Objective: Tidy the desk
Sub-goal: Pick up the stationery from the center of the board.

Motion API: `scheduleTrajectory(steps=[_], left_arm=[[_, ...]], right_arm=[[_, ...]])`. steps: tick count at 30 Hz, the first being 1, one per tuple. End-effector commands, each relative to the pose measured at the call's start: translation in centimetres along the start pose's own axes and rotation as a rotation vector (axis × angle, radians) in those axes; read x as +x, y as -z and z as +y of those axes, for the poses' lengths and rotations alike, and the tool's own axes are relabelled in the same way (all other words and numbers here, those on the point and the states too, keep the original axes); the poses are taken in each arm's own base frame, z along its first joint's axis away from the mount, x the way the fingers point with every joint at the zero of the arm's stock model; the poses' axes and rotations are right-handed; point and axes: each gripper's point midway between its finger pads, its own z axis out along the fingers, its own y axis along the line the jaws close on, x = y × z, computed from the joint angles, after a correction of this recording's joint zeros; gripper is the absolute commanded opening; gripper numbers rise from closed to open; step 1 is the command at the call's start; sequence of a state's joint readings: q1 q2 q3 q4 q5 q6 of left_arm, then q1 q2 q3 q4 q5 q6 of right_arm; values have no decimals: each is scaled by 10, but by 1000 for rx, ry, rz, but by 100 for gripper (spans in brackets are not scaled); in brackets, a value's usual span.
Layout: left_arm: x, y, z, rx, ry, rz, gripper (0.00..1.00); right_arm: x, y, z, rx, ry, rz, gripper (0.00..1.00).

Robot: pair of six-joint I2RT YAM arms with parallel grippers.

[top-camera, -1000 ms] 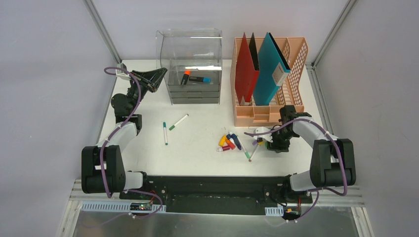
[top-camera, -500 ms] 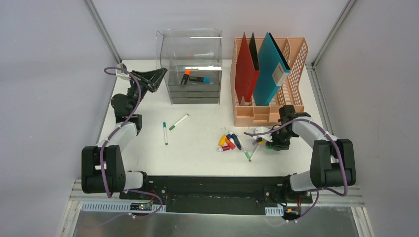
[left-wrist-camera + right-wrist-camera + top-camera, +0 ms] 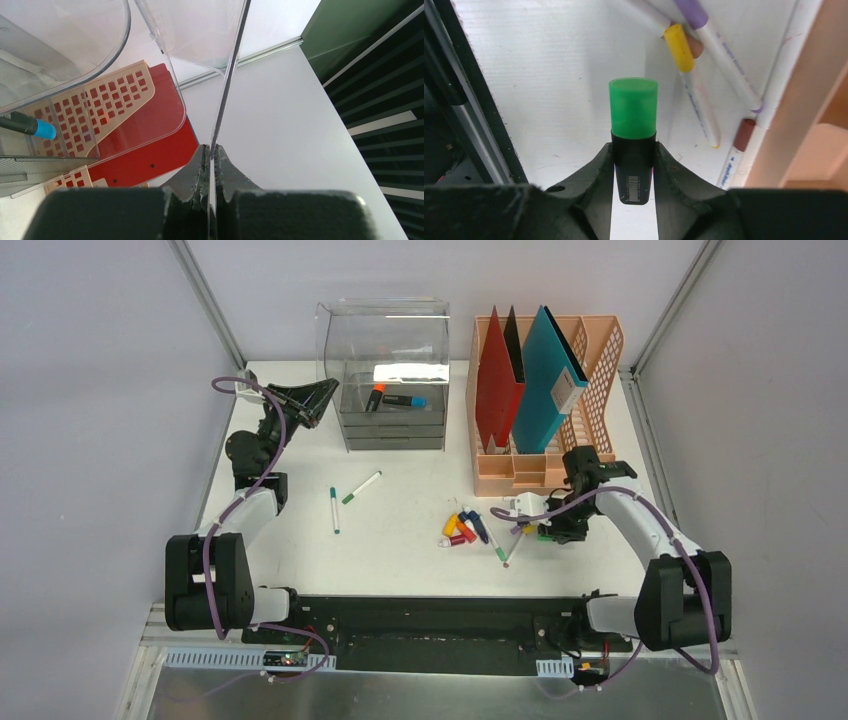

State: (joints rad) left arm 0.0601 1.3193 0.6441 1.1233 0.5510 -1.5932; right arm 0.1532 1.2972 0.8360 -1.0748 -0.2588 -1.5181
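Top external view: the white table (image 3: 410,540) fills the space between the grey walls and carries everything else. At its far middle stands a clear drawer box (image 3: 385,340), and just right of it a peach file rack (image 3: 600,360) holds an upright red folder (image 3: 495,370) and a teal folder (image 3: 545,370). The left fingers (image 3: 196,175) are narrow, pinched on the edge of the drawer box's raised clear lid. The right fingers (image 3: 599,167) clamp the black body of a green-capped highlighter (image 3: 633,107), on the near side of the rack; whether it touches the table cannot be told. A cluster of coloured markers (image 3: 465,528) lies left of the right fingers, while a yellow-capped pen (image 3: 679,47) and a purple-capped pen (image 3: 724,55) lie beside the highlighter. Further left lie a slanted green-tipped pen (image 3: 361,487) and a second green-tipped pen (image 3: 334,510). Inside the box sit an orange highlighter (image 3: 375,397) and a blue-capped marker (image 3: 404,400).
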Motion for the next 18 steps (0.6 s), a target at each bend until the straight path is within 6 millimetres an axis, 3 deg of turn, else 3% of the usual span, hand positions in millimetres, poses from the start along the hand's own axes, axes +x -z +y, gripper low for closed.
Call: scheduleTrajectory(steps=[1,9,18], left_arm=[[-6,-2,-15,53,-25,-29,0],[-8,-3,-16,55,-17,-28,0],[-7,-2,-15,52,-11,-28,0]], right_arm=[[-30,29,-1,20,23,-45,0],[-85,45,-24,111,97,-7,0],[-180,40,-58,201,266,71,0]])
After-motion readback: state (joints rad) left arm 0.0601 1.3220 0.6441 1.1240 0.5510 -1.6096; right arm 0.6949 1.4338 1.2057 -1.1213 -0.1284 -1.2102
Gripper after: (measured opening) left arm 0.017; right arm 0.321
